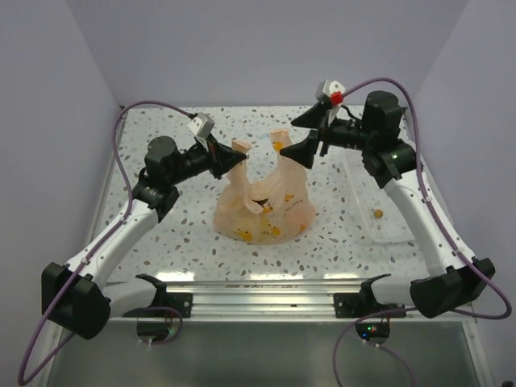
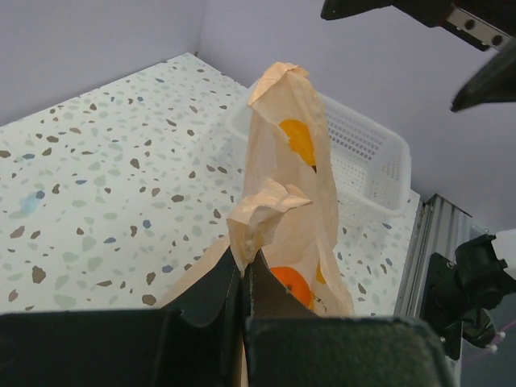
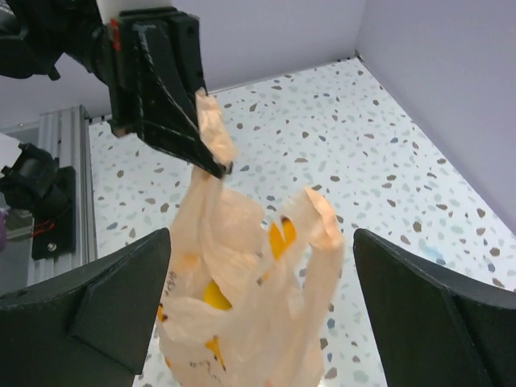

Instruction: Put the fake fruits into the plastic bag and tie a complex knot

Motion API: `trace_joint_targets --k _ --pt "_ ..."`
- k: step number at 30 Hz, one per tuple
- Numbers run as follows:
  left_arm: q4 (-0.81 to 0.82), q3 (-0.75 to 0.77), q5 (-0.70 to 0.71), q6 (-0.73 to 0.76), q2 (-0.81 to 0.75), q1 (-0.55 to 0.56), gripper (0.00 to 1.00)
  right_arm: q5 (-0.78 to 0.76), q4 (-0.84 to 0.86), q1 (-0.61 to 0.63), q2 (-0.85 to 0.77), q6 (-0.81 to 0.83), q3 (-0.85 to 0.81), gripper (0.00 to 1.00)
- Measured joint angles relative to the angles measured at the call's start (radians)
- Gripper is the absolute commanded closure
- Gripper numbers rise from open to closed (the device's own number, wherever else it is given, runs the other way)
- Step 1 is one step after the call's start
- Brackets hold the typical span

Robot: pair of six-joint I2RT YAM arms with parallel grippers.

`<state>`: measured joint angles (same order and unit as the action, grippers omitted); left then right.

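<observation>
The peach plastic bag [image 1: 262, 201] stands in the middle of the table, with fake fruits [image 1: 274, 231] showing yellow and orange through its film. My left gripper [image 1: 238, 155] is shut on the bag's left handle [image 2: 266, 205] and holds it up. A round orange fruit [image 2: 292, 284] sits just behind its fingertips. My right gripper [image 1: 287, 138] is wide open, its fingers still short of the bag's right handle [image 3: 322, 218]. That handle stands up on its own. No knot shows.
A white plastic tray [image 1: 387, 230] lies at the right of the table, under the right arm, with a small orange piece [image 1: 377, 214] in it. An aluminium rail [image 1: 258, 294] runs along the near edge. Walls close in the table's left, back and right.
</observation>
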<state>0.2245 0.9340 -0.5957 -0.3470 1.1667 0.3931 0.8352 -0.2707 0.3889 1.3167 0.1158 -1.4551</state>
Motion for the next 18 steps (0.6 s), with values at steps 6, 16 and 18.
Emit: trace_joint_targets --k 6,16,18 --pt "0.016 0.0 -0.091 -0.001 0.007 0.0 1.0 0.259 -0.164 -0.237 0.042 0.173 0.006 0.01" --pt "0.022 0.009 -0.153 -0.009 0.052 0.0 1.0 0.433 -0.331 -0.233 0.201 0.513 0.075 0.01" --pt "0.023 0.02 -0.164 -0.008 0.061 0.0 1.0 0.442 -0.291 -0.222 0.217 0.504 0.089 0.01"
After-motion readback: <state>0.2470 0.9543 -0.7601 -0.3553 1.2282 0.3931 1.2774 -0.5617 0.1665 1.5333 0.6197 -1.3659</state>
